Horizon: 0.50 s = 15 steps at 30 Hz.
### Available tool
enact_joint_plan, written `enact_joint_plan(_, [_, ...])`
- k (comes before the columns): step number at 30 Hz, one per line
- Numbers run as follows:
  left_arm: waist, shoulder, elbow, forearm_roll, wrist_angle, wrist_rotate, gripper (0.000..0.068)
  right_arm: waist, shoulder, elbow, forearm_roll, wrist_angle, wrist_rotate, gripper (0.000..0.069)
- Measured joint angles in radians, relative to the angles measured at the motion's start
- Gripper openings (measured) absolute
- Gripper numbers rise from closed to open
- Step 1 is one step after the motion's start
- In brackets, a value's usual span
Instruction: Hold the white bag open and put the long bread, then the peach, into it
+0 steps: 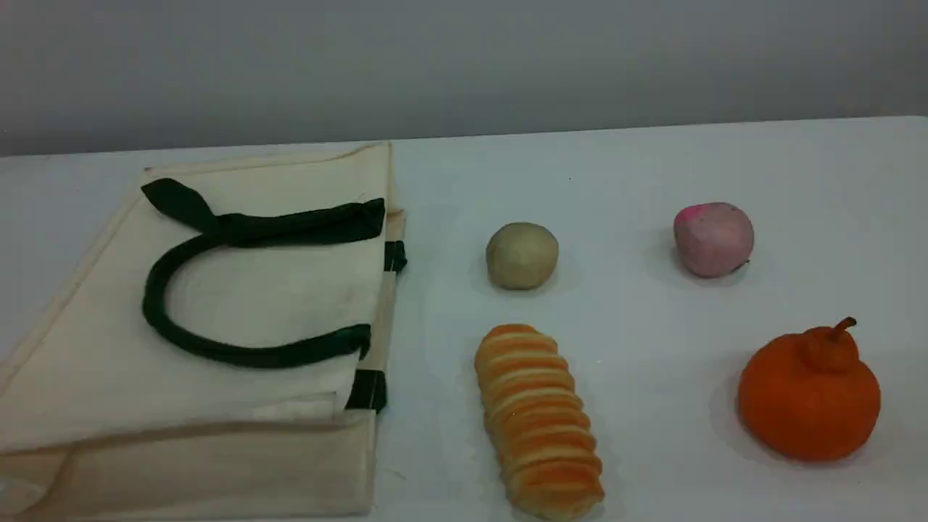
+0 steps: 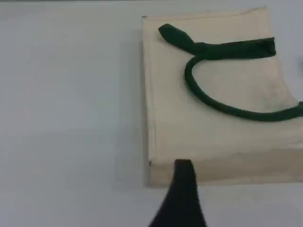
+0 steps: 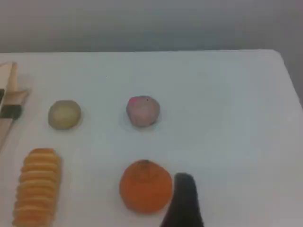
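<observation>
Nothing of the task is seen to be done yet. The large cream-white canvas tote bag [image 1: 217, 319] with dark green strap handles [image 1: 217, 290] is laid flat and closed on the left part of the pale table [image 1: 652, 159], its mouth turned toward the foods (one handle is folded back over the top panel). The long bread [image 1: 538, 420], an orange-golden loaf ridged crosswise, is set near the front edge at the middle of the table, just right of the bag and apart from it. The peach [image 1: 713, 239], a rounded pale pink fruit with a magenta patch, is placed farther back toward the right edge, well apart from the bag. A beige-tan ball [image 1: 522, 255] and an orange stemmed fruit [image 1: 809, 395] are also left untouched.

Neither arm is shown in the scene view. In the wrist views the left gripper [image 2: 182, 189] is held above the bag's near side, the right gripper [image 3: 184, 198] beside the orange fruit; both are judged wide open and nothing is held. Opening the bag and both placements are judged still to be done.
</observation>
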Motion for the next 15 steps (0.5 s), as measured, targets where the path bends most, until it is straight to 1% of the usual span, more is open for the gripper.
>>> enact_joint_plan(8, [0.000, 0.000, 0.000, 0.000, 0.000, 0.000, 0.0568, 0.002, 0.000, 0.000, -0.001, -0.001, 0.001, 0.0529])
enact_joint_plan(12, [-0.001, 0.000, 0.000, 0.005, -0.002, 0.026, 0.0568, 0.002, 0.000, 0.000, -0.001, -0.003, 0.001, 0.0529])
enact_joint_plan(15, [-0.001, 0.000, 0.000, 0.005, -0.002, 0.026, 0.0568, 0.002, 0.000, 0.000, 0.000, -0.003, 0.001, 0.0529])
